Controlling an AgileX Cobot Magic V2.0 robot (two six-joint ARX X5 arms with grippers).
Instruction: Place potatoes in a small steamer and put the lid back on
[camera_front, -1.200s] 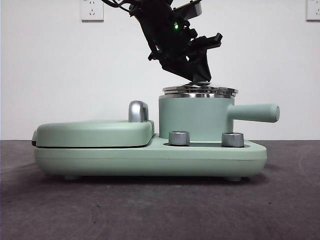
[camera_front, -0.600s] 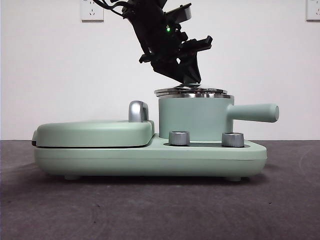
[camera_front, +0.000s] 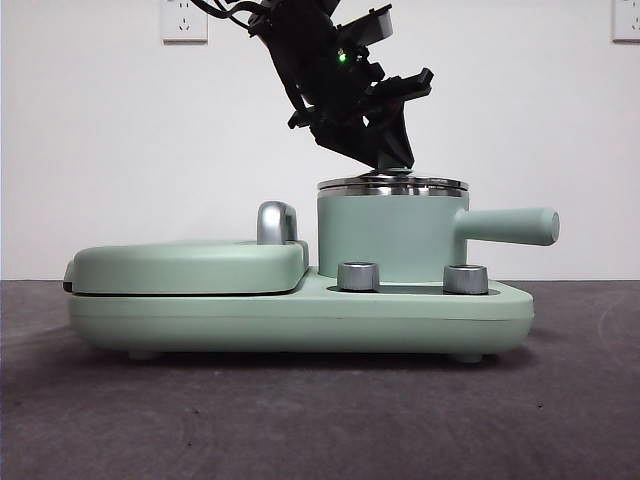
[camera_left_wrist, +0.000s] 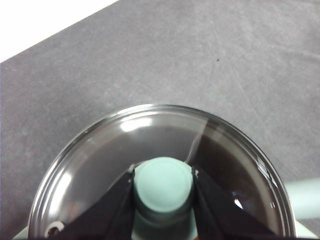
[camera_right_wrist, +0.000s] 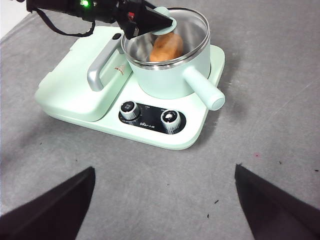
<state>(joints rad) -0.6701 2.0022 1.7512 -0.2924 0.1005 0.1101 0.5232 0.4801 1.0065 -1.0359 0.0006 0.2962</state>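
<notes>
The small steamer (camera_front: 385, 235) stands on the right half of the mint-green cooker base; its side handle (camera_front: 510, 226) points right. The glass lid (camera_front: 392, 184) lies level on its steel rim. My left gripper (camera_front: 390, 160) comes down from above and is shut on the lid's green knob (camera_left_wrist: 163, 182), one jaw on each side. In the right wrist view the potato (camera_right_wrist: 166, 47) shows orange-brown inside the steamer (camera_right_wrist: 170, 75) through the glass. My right gripper (camera_right_wrist: 164, 169) is open and empty, high above the table in front of the cooker.
The flat griddle cover (camera_front: 190, 265) with its chrome handle (camera_front: 277, 222) fills the base's left half. Two steel dials (camera_front: 359, 276) (camera_front: 465, 278) sit on the base front. Dark grey table (camera_front: 320, 420) lies around; a white wall stands behind.
The left gripper carried the lid a little left, then back right. The lid, slightly raised and off-centre before, now rests level on the steamer's rim.
</notes>
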